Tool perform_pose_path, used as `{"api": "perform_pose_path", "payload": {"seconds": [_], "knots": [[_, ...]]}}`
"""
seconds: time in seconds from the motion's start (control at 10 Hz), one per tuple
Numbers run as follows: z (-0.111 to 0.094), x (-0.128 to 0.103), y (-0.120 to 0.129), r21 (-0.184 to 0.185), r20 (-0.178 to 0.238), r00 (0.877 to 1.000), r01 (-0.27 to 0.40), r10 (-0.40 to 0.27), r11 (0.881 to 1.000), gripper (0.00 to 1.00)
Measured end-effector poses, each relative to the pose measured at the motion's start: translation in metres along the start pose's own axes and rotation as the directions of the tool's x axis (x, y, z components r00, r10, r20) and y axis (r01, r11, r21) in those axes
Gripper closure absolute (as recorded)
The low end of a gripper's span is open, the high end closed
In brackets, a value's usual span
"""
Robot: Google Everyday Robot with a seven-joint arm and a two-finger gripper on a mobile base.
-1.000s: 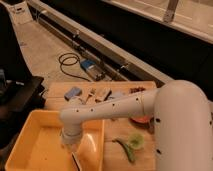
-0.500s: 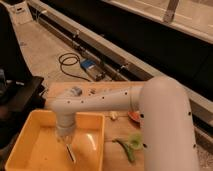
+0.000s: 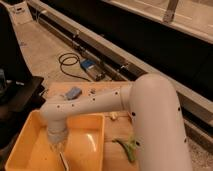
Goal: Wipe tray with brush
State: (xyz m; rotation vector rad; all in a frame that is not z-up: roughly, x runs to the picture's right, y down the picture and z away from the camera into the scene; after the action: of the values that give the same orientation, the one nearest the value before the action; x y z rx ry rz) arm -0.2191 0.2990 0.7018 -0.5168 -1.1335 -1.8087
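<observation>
The yellow-orange tray [image 3: 30, 127] lies at the lower left on the wooden board. My white arm reaches down into it from the right. My gripper [image 3: 58, 148] hangs over the tray's middle floor, pointing down. A slim dark stick, the brush [image 3: 62, 160], pokes out below the gripper with its tip at the tray floor near the front. The gripper is shut on the brush. The fingers are mostly hidden by the wrist.
A wooden board [image 3: 95, 90] carries a blue object [image 3: 73, 92] behind the tray, and a small pale piece [image 3: 114, 116] and a green vegetable piece [image 3: 129, 148] right of it. A black cable [image 3: 69, 62] and a blue box [image 3: 90, 67] lie on the floor behind. Dark equipment [image 3: 17, 92] stands at the left.
The arm has swung left and toward the front, carrying the gripper and brush from the tray's right side to its middle floor.
</observation>
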Motion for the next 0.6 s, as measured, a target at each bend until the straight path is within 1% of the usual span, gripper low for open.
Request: {"api": "perform_pose_path", "payload": {"seconds": [0.1,0.3,0.5,0.6], "knots": [[0.002,-0.01,0.01,0.001,0.002,1.0,-0.018,0.018,1.0,1.0],[0.003,-0.019,0.031,-0.003,0.004,0.999,-0.036,0.036,0.999,1.0],[0.002,-0.017,0.058,-0.008,-0.002,0.999,-0.048,0.048,0.999,1.0],[0.001,-0.012,0.064,-0.011,-0.008,0.999,-0.044,0.044,0.999,1.0]]}}
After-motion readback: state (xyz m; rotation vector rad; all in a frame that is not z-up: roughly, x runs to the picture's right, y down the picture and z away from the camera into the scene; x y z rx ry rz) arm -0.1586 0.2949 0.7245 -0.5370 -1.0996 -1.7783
